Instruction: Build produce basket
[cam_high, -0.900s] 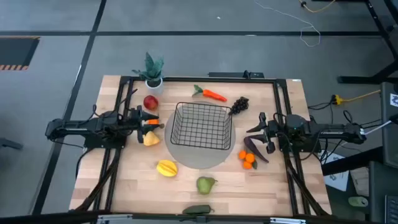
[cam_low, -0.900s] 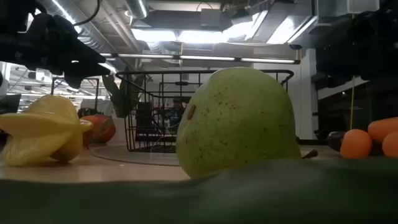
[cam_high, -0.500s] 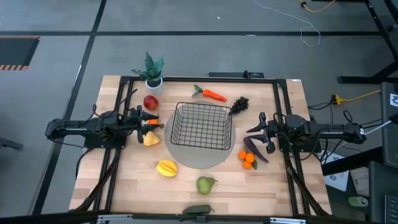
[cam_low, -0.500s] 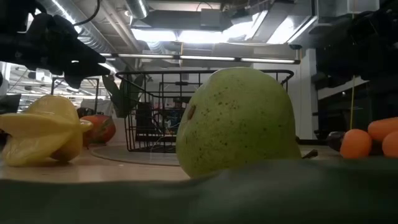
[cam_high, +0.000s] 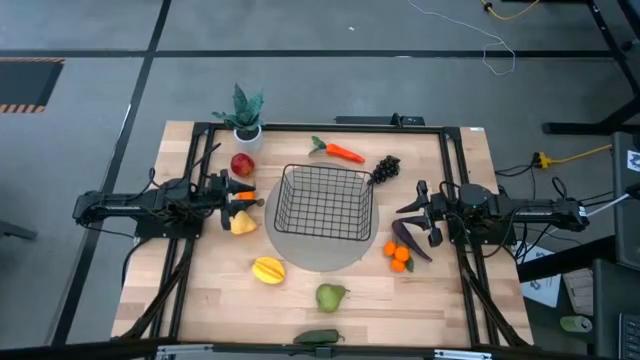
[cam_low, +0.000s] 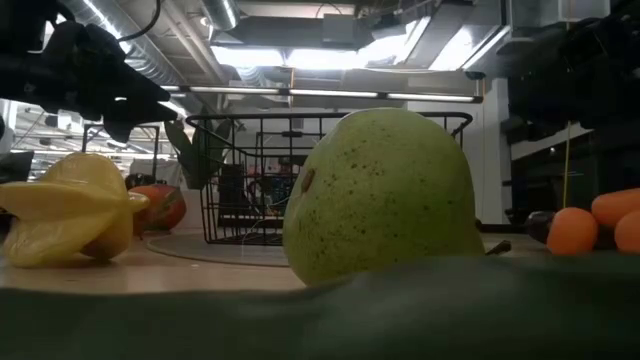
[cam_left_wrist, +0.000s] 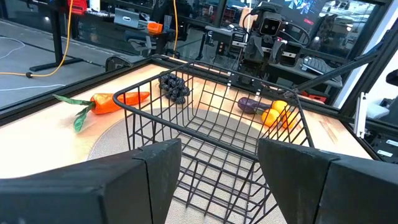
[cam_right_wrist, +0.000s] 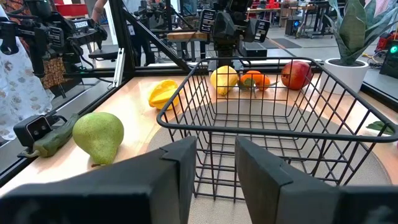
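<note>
Black wire mesh forms the basket (cam_high: 324, 203), which stands empty on a grey round disc (cam_high: 318, 257) at the middle of the wooden surface (cam_high: 430, 300). The left tool (cam_high: 248, 196) hovers beside the basket's left side with its fingers half open and nothing between them. The right tool (cam_high: 408, 212) hovers near the basket's right side, fingers partly apart and empty.

Produce lies scattered around the basket:
- a red apple (cam_high: 242, 164) and a yellow fruit (cam_high: 243, 223) by the left tool
- a carrot (cam_high: 338, 152) and dark grapes (cam_high: 385, 168) at the far side
- an eggplant (cam_high: 410, 242) and oranges (cam_high: 399, 257) by the right tool
- a yellow star fruit (cam_high: 268, 270), a green pear (cam_high: 331, 296) and a dark green vegetable (cam_high: 318, 337) at the near side
</note>
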